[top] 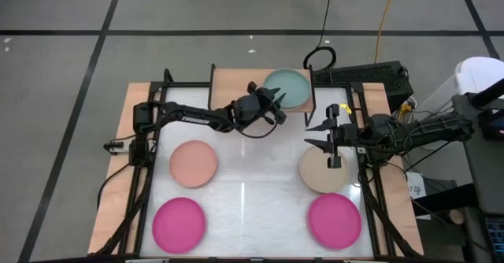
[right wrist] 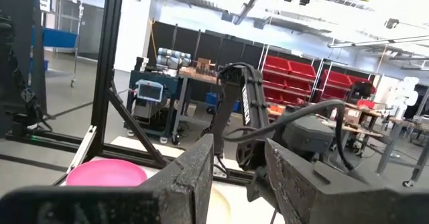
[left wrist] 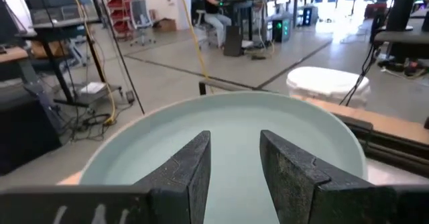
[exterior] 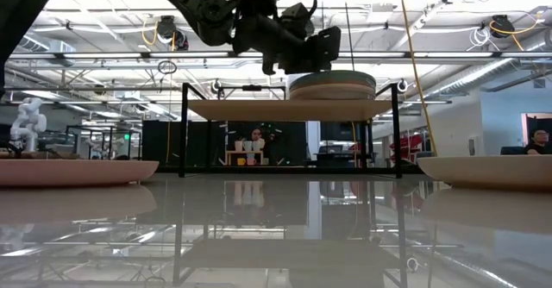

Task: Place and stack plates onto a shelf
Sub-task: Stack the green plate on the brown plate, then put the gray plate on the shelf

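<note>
Counting plates: two magenta [top: 179, 224], one peach [top: 194, 163], beige [top: 319, 173], teal [top: 288, 88].

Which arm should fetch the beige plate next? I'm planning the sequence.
The right. Its hand hovers open over the beige plate, while the left hand is at the teal plate on the shelf.

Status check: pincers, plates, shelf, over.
Left pincer open over teal plate on shelf. Right pincer open above beige plate. Nothing blocking.

Bright overhead light, glossy tabletop [exterior: 276, 236] reflections
</note>
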`<action>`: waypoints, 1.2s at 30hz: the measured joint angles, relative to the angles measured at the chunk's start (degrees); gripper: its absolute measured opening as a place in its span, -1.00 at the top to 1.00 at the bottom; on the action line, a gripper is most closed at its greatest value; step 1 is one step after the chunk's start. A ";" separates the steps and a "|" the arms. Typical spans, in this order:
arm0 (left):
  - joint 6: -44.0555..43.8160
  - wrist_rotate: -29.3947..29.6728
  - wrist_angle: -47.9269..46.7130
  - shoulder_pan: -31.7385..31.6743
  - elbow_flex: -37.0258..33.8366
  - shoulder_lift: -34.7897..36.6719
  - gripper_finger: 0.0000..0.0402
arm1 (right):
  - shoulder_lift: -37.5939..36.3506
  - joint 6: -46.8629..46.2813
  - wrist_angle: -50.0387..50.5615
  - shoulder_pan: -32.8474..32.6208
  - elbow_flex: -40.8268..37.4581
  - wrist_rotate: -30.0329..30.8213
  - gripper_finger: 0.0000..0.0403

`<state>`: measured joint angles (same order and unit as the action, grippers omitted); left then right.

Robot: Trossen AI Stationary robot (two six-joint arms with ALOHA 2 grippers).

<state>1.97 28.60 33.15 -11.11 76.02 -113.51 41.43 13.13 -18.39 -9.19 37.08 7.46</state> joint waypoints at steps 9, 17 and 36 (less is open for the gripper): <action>-1.69 -0.02 -3.96 0.04 -0.13 0.00 0.32 | 0.00 -0.01 0.11 0.10 0.00 0.00 0.41; 3.74 -0.04 -6.93 0.82 -0.18 9.98 0.32 | -0.04 -0.43 2.40 0.09 0.00 0.11 0.41; -1.22 8.37 -4.49 13.65 -42.43 59.62 0.32 | 1.82 -1.74 3.96 0.10 0.06 10.62 0.41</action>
<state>0.75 36.97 28.66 2.53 33.59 -53.89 43.25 11.39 -14.44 -9.09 37.14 18.08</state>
